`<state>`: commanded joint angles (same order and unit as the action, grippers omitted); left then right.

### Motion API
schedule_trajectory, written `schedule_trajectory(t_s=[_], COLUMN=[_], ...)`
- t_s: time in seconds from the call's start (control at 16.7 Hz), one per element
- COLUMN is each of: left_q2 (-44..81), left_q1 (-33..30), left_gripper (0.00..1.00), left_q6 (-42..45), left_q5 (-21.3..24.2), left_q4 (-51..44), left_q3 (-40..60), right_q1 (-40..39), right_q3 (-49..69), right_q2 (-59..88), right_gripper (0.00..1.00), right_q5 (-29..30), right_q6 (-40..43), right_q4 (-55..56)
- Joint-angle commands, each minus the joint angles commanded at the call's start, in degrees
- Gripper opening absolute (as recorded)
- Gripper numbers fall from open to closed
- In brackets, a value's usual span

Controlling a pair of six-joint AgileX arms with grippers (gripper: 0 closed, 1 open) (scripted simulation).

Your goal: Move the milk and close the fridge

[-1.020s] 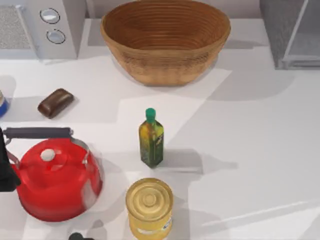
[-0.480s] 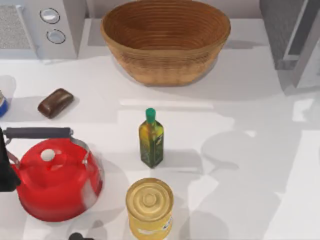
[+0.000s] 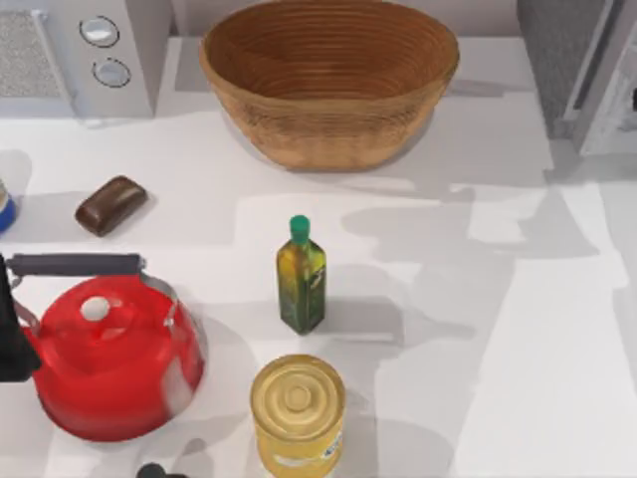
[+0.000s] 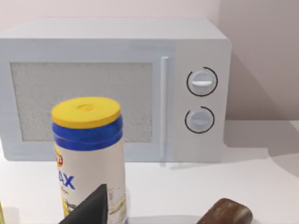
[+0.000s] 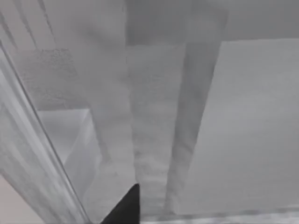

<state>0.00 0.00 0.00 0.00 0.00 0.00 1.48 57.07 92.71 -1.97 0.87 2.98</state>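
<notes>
From the top view you have the olive oil bottle [image 3: 302,276] standing upright mid-table, so take everything from it. The wicker basket [image 3: 329,78] sits behind it toward the back wall, the yellow can [image 3: 297,413] just in front of it, and the red kettle [image 3: 107,351] off to its left, with a brown bar [image 3: 109,204] farther back on that side. The fridge [image 3: 582,65] stands in the far right corner from the bottle, its pale door panel angled at the frame edge; the light grey appliance [image 3: 85,55] with two dials is in the far left corner. The left wrist view shows you that appliance [image 4: 117,88] head-on, a yellow-lidded canister [image 4: 88,156] before it, and a dark fingertip [image 4: 91,210] of the left gripper; you cannot tell the jaw gap. The right wrist view looks close at the fridge's grey panels [image 5: 154,116], one dark fingertip [image 5: 124,207] of the right gripper showing; again you cannot tell. The milk you cannot place.
</notes>
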Motion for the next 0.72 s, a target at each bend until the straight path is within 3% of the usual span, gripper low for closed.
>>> schedule_trajectory(t_s=[0.3, 0.72], left_q2=[0.0, 0.0], left_q1=[0.0, 0.0], left_gripper=[1.00, 1.00], left_q6=[0.0, 0.0], left_q5=[0.0, 0.0], left_q4=[0.0, 0.0], left_q3=[0.0, 0.0], right_q1=[0.7, 0.7], right_q3=[1.7, 18.5], right_q2=[2.4, 15.0], right_gripper=[1.00, 1.00], right_q5=[0.3, 0.5], right_q6=[0.2, 0.2], right_q4=[-0.7, -3.6])
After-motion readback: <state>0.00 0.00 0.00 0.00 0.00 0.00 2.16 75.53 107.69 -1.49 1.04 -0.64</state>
